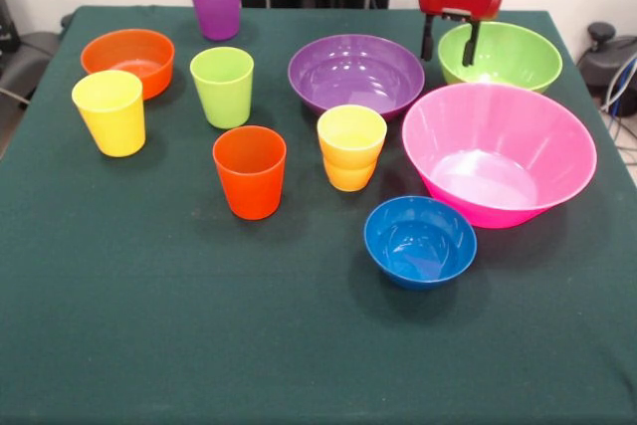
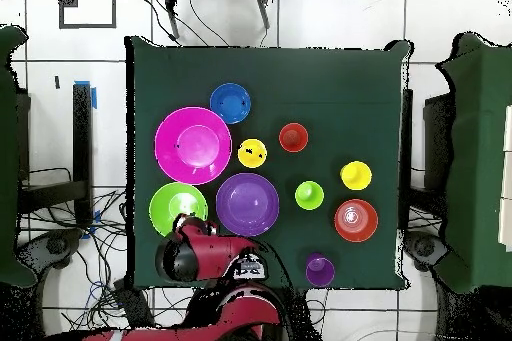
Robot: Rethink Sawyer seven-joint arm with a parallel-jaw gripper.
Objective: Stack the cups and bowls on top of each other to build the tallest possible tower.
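We see nothing stacked yet: every cup and bowl sits alone on the counter (image 1: 149, 345), and the gripper (image 1: 450, 52) hangs with its jaws parted and empty astride the near rim of the lime green bowl (image 1: 503, 55), which stands behind the big pink bowl (image 1: 498, 151) and beside the purple bowl (image 1: 355, 74). We judge the first pick is not yet in hand. Next, the jaws must close on that rim without nudging the pink bowl.

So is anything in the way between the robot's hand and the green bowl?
No, nothing visible. The hand hangs open right at the green bowl's rim. The purple bowl and pink bowl sit beside it, not between.
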